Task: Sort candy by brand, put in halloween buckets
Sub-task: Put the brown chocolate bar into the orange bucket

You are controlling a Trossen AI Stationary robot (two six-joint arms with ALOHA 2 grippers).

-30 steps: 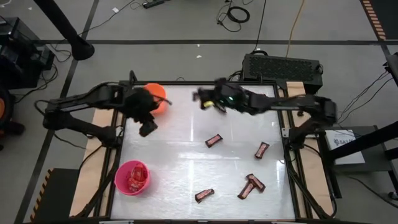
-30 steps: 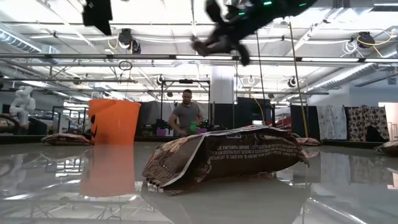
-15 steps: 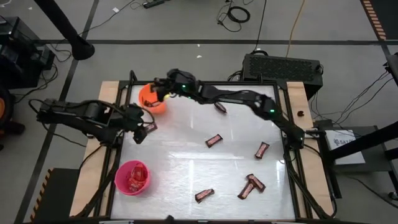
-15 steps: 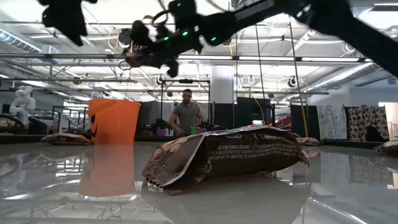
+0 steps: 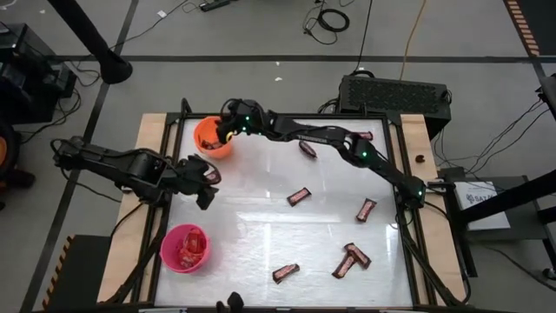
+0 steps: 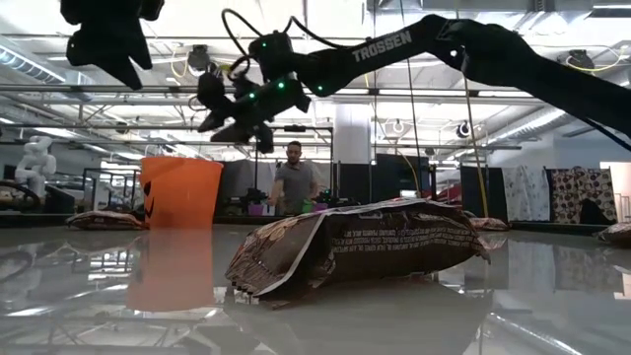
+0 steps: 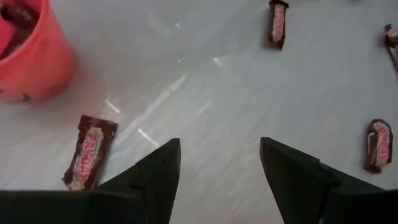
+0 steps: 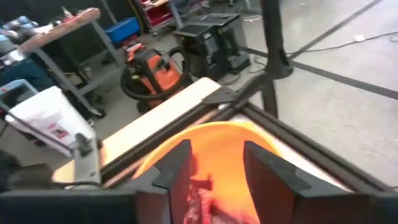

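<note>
We see the right hand (image 5: 228,129) above the orange bucket (image 5: 209,139), fingers parted, gripping nothing. The left hand (image 5: 207,174) hovers wide over the counter (image 5: 261,226), empty.

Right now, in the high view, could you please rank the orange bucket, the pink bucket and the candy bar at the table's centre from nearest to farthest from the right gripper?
From the right gripper:
1. Orange bucket, directly beneath it, far-left corner.
2. Centre candy bar, mid-table.
3. Pink bucket, near-left corner.

right hand (image 5: 228,130) parted, left hand (image 5: 207,181) spread
</note>
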